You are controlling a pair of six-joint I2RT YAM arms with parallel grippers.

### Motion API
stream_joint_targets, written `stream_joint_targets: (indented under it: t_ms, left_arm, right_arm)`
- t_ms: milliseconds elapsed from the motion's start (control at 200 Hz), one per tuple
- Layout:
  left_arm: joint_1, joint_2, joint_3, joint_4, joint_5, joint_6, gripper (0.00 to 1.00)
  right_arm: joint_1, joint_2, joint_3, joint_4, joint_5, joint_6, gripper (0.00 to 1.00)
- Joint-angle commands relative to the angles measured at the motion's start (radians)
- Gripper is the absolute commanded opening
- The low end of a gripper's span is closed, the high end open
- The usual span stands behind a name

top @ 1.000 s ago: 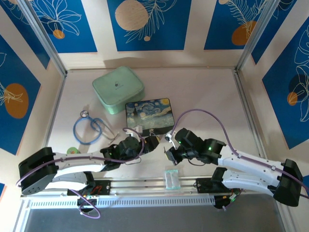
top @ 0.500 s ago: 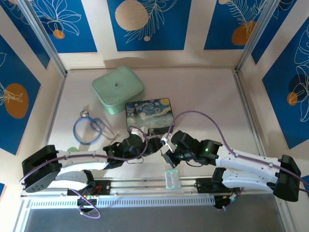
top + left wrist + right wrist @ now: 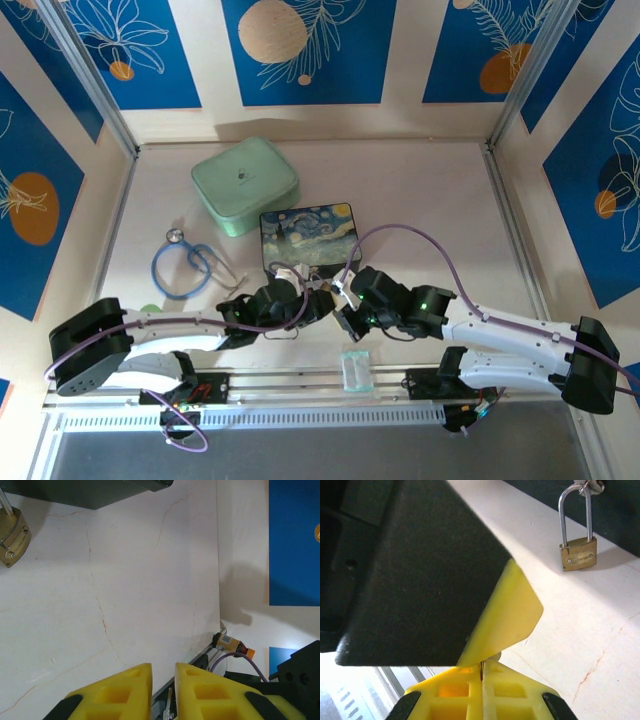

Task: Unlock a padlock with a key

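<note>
Over the last second both arms have closed in on the front edge of the painted box. The left gripper has slid rightward until it sits just beside the right gripper, both low over the tabletop directly in front of the box. The left jaws have drawn in from wide to a slim gap, and I cannot tell whether anything sits in that gap. The right jaws are pressed fully together; whether the key is pinched between them is too small to tell.

The padlock hangs at the box's front, its shackle looped through the box's clasp and its brass body resting on the tabletop, locked and untouched. My reading is that the two grippers are meeting to pass or re-seat the key before any approach to the keyhole.
</note>
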Motion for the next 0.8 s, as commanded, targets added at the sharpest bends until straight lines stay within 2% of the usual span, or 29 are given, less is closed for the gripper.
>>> stream_joint_targets:
  t_ms: [0,90,245,410,455,475,480,495,540,565,575,670,735,795]
  left_arm:
    - [0.01,0.0,0.008,-0.009,0.009,0.005,0.19]
    - [0.013,0.013,0.01,0.003,0.02,0.006,0.18]
    - [0.013,0.024,0.016,0.023,0.037,0.007,0.0]
    - [0.013,-0.005,0.017,0.015,0.024,0.044,0.0]
    - [0.014,-0.019,0.017,0.005,0.008,0.054,0.0]
    - [0.014,-0.028,0.014,0.005,-0.004,0.058,0.0]
    - [0.014,-0.03,0.013,0.005,-0.008,0.058,0.0]
    - [0.013,-0.035,0.009,0.006,-0.019,0.06,0.0]
    - [0.015,-0.062,-0.005,0.018,-0.053,0.059,0.0]
    - [0.017,-0.078,-0.016,0.031,-0.076,0.058,0.0]
    - [0.019,-0.085,-0.02,0.038,-0.084,0.057,0.0]
    - [0.038,-0.168,-0.073,0.143,-0.154,0.054,0.0]
    - [0.044,-0.237,-0.101,0.199,-0.21,0.095,0.0]
    - [0.049,-0.298,-0.101,0.192,-0.244,0.149,0.0]
  right_arm:
    - [-0.012,0.004,0.041,-0.016,-0.003,-0.033,0.06]
    - [-0.014,0.004,0.038,-0.012,-0.009,-0.028,0.06]
    - [-0.017,0.011,0.029,0.004,-0.009,-0.017,0.06]
    - [-0.019,0.019,0.031,0.018,-0.011,-0.004,0.07]
    - [-0.026,0.014,0.03,0.023,-0.012,0.017,0.19]
    - [-0.032,0.011,0.03,0.024,-0.015,0.038,0.3]
    - [-0.035,0.011,0.029,0.024,-0.017,0.038,0.37]
    - [-0.045,0.009,0.03,0.024,-0.022,0.057,0.47]
    - [-0.076,-0.002,0.034,0.028,-0.059,0.111,0.65]
    - [-0.09,-0.015,0.035,0.031,-0.075,0.147,0.95]
    - [-0.096,-0.021,0.036,0.036,-0.079,0.16,0.99]
    - [-0.165,-0.086,0.008,0.163,-0.192,0.254,0.99]
    - [-0.222,-0.121,-0.046,0.369,-0.321,0.355,0.99]
    - [-0.247,-0.131,-0.092,0.55,-0.366,0.455,1.0]
